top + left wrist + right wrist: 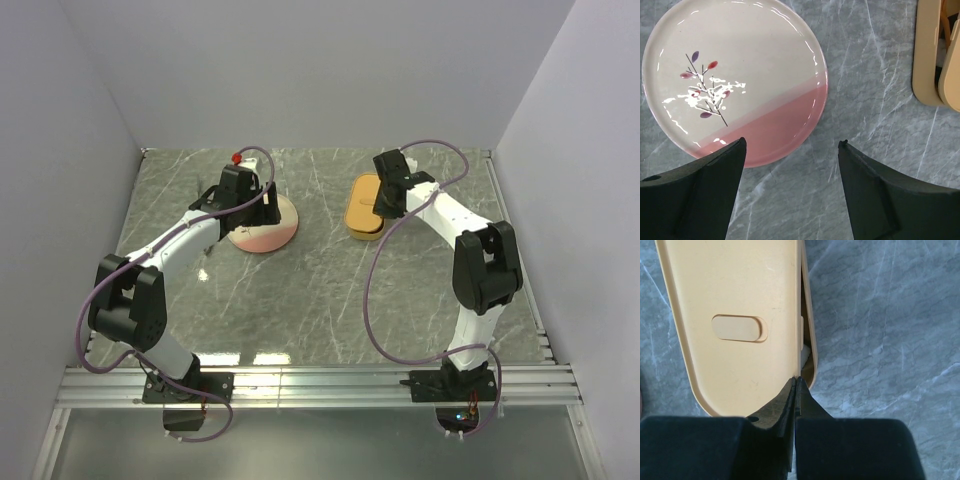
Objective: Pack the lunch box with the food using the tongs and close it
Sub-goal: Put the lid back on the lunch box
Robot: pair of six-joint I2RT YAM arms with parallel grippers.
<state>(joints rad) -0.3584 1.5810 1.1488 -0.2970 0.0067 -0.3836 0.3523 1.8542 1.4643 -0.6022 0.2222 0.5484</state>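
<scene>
The orange-tan lunch box (362,208) lies at the back right of the table. Its flat lid (735,315) rests on top, shifted sideways, so a strip of the box's rim (810,340) shows beside it. My right gripper (796,381) is shut, with its tips at the lid's edge above that gap. A pale bit (805,356) shows in the gap; the food is otherwise hidden. My left gripper (792,147) hangs open over the table at the rim of the plate, holding nothing. The tongs are out of view.
The round cream-and-pink plate (735,80) has nothing on it and sits left of the box (926,55). A small red fitting sits on the wrist of the left arm. Walls close in the table on three sides.
</scene>
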